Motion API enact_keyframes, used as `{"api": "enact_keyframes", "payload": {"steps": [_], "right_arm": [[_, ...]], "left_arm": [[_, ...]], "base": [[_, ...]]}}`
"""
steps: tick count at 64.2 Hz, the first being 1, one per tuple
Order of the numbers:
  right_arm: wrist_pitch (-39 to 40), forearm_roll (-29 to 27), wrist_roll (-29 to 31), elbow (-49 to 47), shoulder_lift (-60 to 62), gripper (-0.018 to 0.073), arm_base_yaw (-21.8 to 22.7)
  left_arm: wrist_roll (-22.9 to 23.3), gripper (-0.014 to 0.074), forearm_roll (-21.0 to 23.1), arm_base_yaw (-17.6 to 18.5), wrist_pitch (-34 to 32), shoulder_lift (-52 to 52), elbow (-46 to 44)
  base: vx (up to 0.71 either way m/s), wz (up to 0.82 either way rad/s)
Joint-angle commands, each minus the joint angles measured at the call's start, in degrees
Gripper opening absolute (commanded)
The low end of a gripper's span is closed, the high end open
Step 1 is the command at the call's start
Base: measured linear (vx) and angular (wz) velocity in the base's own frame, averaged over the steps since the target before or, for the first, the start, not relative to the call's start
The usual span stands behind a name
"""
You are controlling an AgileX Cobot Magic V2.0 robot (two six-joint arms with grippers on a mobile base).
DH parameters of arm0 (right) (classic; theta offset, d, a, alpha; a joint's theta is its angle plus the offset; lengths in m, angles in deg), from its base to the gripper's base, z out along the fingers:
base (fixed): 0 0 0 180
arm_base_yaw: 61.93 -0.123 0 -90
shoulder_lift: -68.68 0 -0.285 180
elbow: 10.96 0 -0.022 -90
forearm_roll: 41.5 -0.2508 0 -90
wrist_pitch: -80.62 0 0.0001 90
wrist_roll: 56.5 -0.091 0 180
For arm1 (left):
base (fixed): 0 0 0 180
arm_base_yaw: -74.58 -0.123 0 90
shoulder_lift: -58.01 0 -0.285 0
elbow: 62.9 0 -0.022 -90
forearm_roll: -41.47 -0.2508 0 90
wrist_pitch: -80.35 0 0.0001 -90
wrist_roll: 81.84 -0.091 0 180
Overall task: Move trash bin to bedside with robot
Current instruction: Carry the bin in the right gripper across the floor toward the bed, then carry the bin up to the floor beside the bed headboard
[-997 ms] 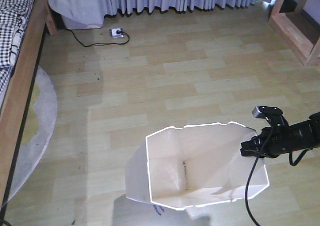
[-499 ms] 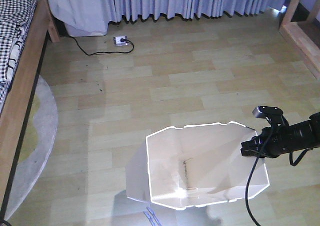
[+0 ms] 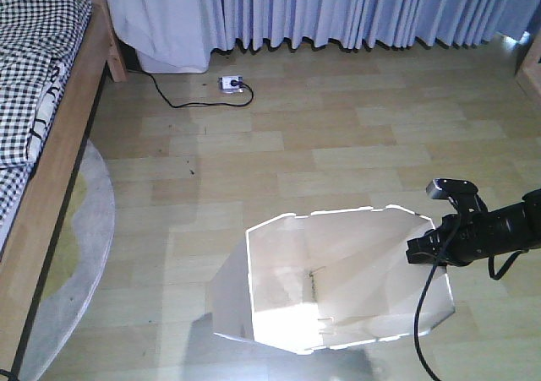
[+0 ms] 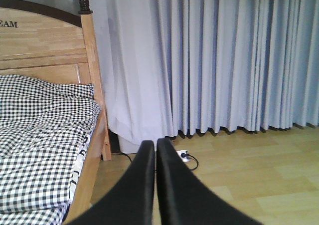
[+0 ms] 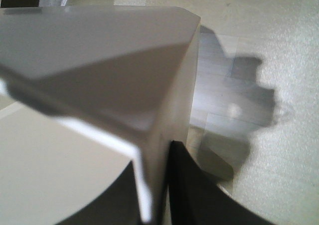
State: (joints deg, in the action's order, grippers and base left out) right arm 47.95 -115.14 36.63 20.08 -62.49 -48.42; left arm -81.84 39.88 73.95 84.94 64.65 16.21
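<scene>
The white trash bin (image 3: 338, 280) fills the lower middle of the front view, its octagonal rim up and its inside bare. My right gripper (image 3: 425, 247), black with trailing cables, is shut on the bin's right rim. In the right wrist view the thin white bin wall (image 5: 99, 75) stands between the two black fingers (image 5: 187, 185). The bed (image 3: 42, 85), with a light wooden frame and checked bedding, runs along the left edge of the front view. My left gripper (image 4: 155, 147) is shut and empty, held in the air and facing the bed (image 4: 45, 135) and the curtains.
Grey curtains (image 3: 355, 9) hang along the far wall. A white power strip (image 3: 230, 83) with a black cable lies on the wooden floor below them. A round grey and yellow rug (image 3: 80, 254) lies beside the bed. Open floor lies between the bin and the bed.
The view has swung left: the bed fills more of the left side and the wooden furniture at the right has mostly left the view. The bin and right gripper keep their place in the view.
</scene>
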Motion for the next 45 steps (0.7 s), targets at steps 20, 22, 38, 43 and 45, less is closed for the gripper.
{"api": "enact_keyframes", "payload": {"steps": [20, 22, 38, 43, 45], "right_arm": [[-12.6, -4.5, -0.8, -0.7, 3.9, -0.0003, 0.0], [-12.6, -4.5, -0.8, -0.7, 3.9, -0.0003, 0.0], [-12.6, -4.5, -0.8, -0.7, 3.9, -0.0003, 0.0], [-12.6, -4.5, -0.8, -0.7, 3.9, -0.0003, 0.0], [-12.6, -4.5, -0.8, -0.7, 3.9, -0.0003, 0.0]], "left_arm": [[0.8, -0.0006, 0.5, 0.4, -4.2, -0.4, 0.7], [0.8, -0.0006, 0.5, 0.4, -4.2, -0.4, 0.7], [0.8, -0.0006, 0.5, 0.4, -4.2, -0.4, 0.7], [0.8, -0.0006, 0.5, 0.4, -4.2, -0.4, 0.7], [0.8, -0.0006, 0.5, 0.4, -4.2, -0.4, 0.7]], "base": [[0.23, 0.06], [0.25, 0.02], [0.26, 0.0], [0.25, 0.0], [0.25, 0.0]]}}
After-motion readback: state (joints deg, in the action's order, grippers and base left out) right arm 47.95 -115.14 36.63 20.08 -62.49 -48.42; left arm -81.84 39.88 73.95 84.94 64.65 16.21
